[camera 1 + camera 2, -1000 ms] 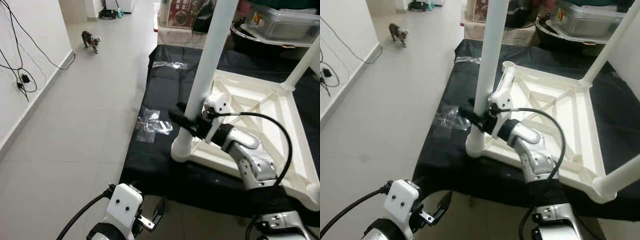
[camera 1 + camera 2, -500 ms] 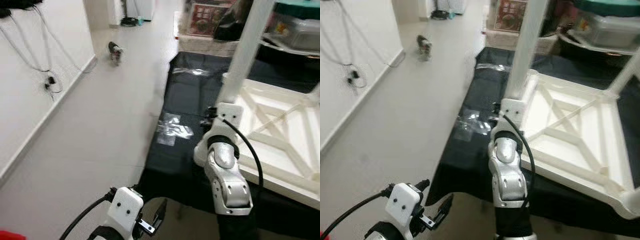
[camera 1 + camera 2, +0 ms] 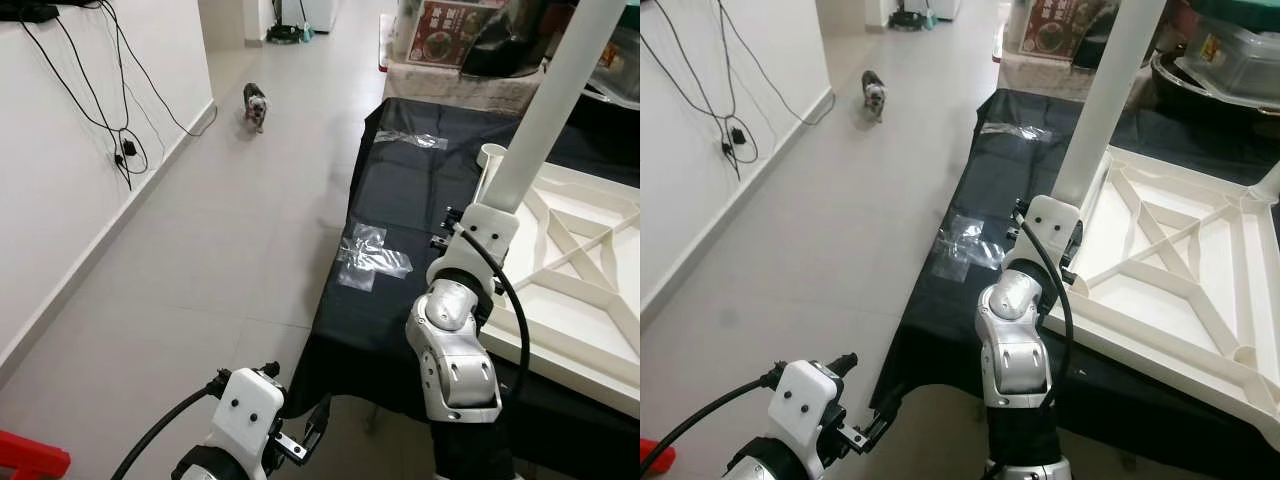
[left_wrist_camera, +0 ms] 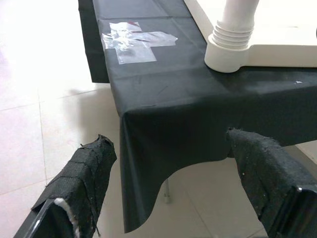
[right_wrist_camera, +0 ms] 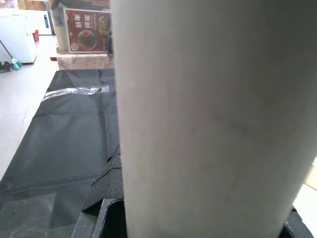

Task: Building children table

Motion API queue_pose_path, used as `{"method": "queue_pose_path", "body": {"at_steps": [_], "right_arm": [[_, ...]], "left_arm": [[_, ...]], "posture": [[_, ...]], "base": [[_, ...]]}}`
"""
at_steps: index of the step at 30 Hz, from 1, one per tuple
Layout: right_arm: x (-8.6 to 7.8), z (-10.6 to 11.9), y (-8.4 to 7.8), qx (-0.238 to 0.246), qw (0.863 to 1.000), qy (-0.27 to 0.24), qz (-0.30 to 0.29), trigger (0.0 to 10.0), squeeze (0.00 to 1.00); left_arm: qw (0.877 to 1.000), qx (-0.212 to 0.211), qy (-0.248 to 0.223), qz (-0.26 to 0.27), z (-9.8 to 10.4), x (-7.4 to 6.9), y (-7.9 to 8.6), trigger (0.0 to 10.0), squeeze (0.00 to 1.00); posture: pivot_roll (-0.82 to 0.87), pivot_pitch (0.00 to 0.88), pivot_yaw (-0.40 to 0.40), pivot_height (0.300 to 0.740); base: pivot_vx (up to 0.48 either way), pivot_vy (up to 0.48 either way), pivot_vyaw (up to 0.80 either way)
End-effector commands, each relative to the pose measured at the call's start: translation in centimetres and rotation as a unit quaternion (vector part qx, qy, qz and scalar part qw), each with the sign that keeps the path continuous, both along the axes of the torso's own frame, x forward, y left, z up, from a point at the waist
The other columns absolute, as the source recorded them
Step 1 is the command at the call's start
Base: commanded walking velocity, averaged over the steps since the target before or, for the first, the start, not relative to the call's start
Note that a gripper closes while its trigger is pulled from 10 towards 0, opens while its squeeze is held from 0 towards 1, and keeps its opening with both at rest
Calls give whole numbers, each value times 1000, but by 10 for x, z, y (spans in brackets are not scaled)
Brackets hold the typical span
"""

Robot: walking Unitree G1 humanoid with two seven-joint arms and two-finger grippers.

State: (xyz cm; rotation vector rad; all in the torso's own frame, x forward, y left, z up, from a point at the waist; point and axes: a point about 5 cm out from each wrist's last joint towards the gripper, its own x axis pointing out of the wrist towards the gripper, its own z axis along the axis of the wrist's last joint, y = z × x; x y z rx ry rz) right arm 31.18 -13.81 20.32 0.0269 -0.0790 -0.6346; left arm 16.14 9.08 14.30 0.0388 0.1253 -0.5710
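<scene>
The upturned white tabletop (image 3: 1160,290) lies on the black-covered counter (image 3: 400,190). The right gripper (image 3: 1045,235) has its fingers clamped on the upright white table leg (image 3: 545,110). The left gripper (image 4: 173,188) hangs beside the counter edge, fingers apart.

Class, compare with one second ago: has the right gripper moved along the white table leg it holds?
Cannot tell. The right gripper is at the table leg near the upturned tabletop, as before; the camera itself swung, and the gripper has turned.
</scene>
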Motion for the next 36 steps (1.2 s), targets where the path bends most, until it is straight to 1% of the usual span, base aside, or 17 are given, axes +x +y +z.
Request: {"method": "queue_pose_path", "body": {"at_steps": [1, 8, 9, 19, 20, 21, 25, 28, 31, 32, 35, 36], "right_arm": [[0, -24, 56, 89, 990, 104, 32, 10000, 0], [4, -21, 55, 88, 991, 94, 36, 10000, 0], [5, -21, 55, 91, 991, 91, 41, 10000, 1000], [4, -16, 52, 81, 993, 71, 48, 10000, 1000], [4, -14, 53, 78, 994, 64, 52, 10000, 471], [3, -11, 53, 74, 994, 54, 61, 10000, 0], [3, -6, 54, 69, 994, 40, 80, 10000, 0], [1, -4, 51, 63, 990, 37, 123, 10000, 0], [0, -4, 51, 60, 989, 36, 131, 10000, 0], [-2, -6, 43, 55, 988, 37, 140, 10000, 0], [-4, -7, 35, 49, 987, 30, 151, 10000, 0], [-4, -7, 35, 49, 987, 30, 151, 10000, 0]], "left_arm": [[1000, 3, 12, -5, -5, -1, 1, 10000, 0], [1000, 4, 13, -5, -5, -1, 0, 10000, 0], [1000, 3, 14, -4, -6, -1, 0, 10000, 0], [1000, 1, 16, -4, -6, -1, 0, 10000, 0], [1000, 1, 16, -4, -6, -1, 0, 10000, 0], [1000, 0, 17, -4, -6, -1, 0, 10000, 0], [1000, 0, 18, -4, -6, -1, 1, 10000, 0], [1000, -1, 20, -5, -7, -1, 0, 10000, 0], [1000, -1, 20, -6, -7, -1, 0, 10000, 0], [1000, -1, 20, -6, -8, -1, 0, 10000, 0], [1000, -2, 21, -6, -9, 0, 0, 10000, 0], [1000, -2, 21, -6, -9, 0, 0, 10000, 0]], "posture": [[130, 172, -66, 740], [130, 171, -66, 740], [130, 171, -66, 740], [127, 170, -67, 740], [127, 169, -65, 740], [126, 167, -65, 740], [126, 163, -65, 740], [126, 163, -65, 740], [126, 163, -65, 740], [117, 149, -61, 740], [117, 144, -62, 740], [117, 144, -62, 740]], "base": [[0, 0, 0], [0, 0, 0], [0, 0, 0], [0, 0, 0], [0, 0, 0], [0, 0, 0], [0, 0, 0], [0, 0, 0], [0, 0, 0], [0, 0, 0], [0, 0, 0], [0, 0, 0]]}}
